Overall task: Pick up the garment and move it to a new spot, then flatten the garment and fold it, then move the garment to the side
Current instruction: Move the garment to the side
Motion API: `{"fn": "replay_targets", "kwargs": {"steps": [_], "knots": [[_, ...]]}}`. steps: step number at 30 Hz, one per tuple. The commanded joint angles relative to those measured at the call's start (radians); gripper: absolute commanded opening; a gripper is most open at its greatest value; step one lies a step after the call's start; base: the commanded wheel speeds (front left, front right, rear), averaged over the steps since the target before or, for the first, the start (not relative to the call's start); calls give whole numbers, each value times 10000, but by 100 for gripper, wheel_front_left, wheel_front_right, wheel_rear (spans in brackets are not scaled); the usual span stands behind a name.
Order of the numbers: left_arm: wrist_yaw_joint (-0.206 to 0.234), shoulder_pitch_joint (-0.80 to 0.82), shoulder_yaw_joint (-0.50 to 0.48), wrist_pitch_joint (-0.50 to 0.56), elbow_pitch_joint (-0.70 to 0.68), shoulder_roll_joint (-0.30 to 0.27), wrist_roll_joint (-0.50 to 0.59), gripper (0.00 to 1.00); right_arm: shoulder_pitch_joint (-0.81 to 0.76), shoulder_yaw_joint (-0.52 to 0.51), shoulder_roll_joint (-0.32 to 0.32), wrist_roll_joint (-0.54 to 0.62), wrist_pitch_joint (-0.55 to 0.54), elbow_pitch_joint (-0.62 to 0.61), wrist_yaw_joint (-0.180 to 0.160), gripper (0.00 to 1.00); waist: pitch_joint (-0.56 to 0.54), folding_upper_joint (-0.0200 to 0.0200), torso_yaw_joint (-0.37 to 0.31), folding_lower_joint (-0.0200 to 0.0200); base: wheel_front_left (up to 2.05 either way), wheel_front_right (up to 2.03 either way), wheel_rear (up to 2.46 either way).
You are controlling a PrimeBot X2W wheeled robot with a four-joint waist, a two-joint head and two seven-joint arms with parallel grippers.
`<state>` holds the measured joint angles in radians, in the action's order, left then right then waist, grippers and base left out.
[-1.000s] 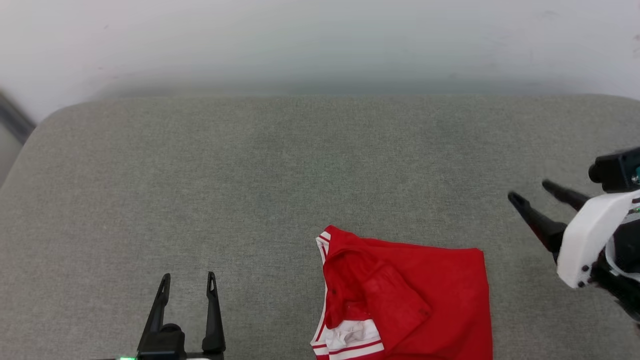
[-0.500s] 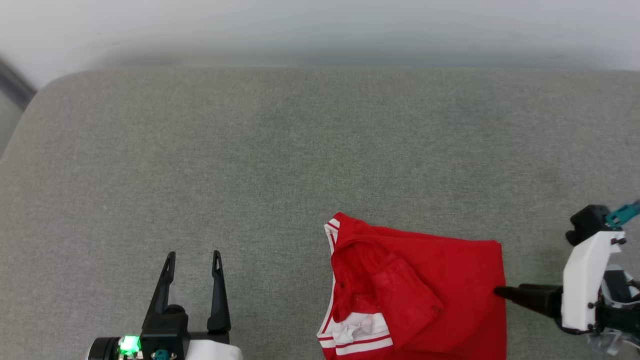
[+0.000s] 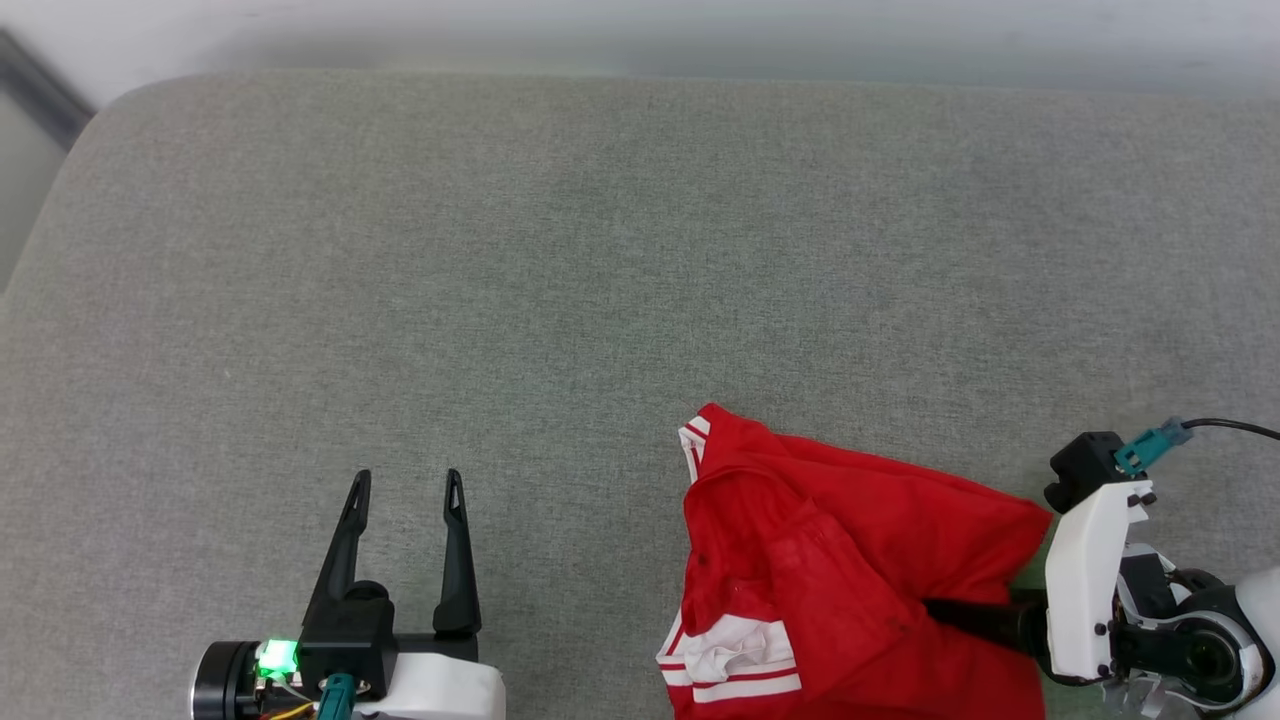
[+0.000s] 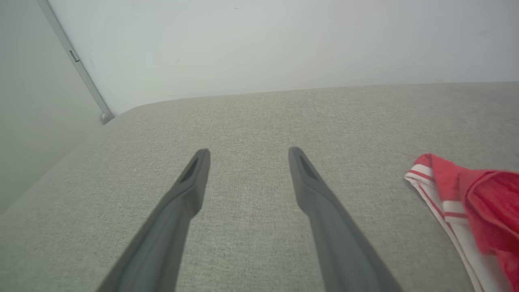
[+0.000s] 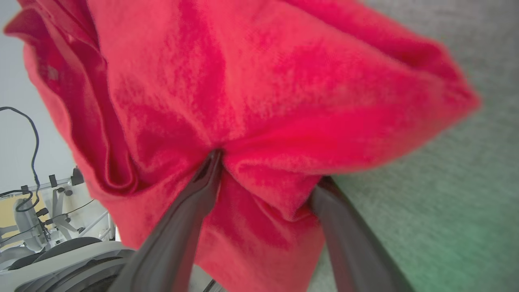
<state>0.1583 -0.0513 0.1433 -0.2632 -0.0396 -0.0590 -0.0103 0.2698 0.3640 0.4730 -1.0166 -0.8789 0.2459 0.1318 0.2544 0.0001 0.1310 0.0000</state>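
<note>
The garment [image 3: 850, 560], red with white striped-trim sleeves, lies crumpled on the grey cushion [image 3: 560, 260] near its front right. My right gripper [image 3: 935, 610] has come in from the right at its right edge. In the right wrist view the jaws of the right gripper [image 5: 269, 170] stand open and astride a fold of the garment [image 5: 259, 89], one finger over it and one below. My left gripper [image 3: 405, 478] rests open and empty well to the left. From the left wrist, the left gripper [image 4: 247, 152] points along bare cushion, with the garment's sleeve [image 4: 466, 190] at the right.
The cushion's rounded far-left corner [image 3: 110, 100] meets a pale wall [image 3: 640, 30] and a dark strip [image 3: 40, 90]. Wide bare fabric lies to the left of and beyond the garment. A cabled robot base [image 5: 52, 227] shows past the cushion's near edge.
The head camera has tilted down. My right gripper swung down from the right and slid over the garment's right edge, which now bunches up. The left gripper stays put.
</note>
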Motion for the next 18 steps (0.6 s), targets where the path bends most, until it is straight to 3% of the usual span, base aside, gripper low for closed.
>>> {"fn": "replay_targets", "kwargs": {"steps": [1, 2, 9, 18], "knots": [[26, 142, -6, -19, 15, 16, -3, 100, -459, 764, -431, 77, 14, 545, -22, 36, 2, -1, 49, 0, 0, 0, 0], [33, 135, -7, -18, 21, 20, -7, 100, -405, 814, -404, 85, 111, 581, -22, 0, -11, -1, 60, 0, 0, 0, 0], [94, -244, -123, -19, 96, 34, -28, 100, 557, 1500, 475, 411, 1221, -235, -17, 0, -512, -1, -135, 0, 0, 0, 0], [19, -513, -302, -18, 74, 5, -18, 100, 1709, 2276, 1501, 591, 1867, -1564, -14, 0, -936, -1, -1058, 0, 0, 0, 0]]}}
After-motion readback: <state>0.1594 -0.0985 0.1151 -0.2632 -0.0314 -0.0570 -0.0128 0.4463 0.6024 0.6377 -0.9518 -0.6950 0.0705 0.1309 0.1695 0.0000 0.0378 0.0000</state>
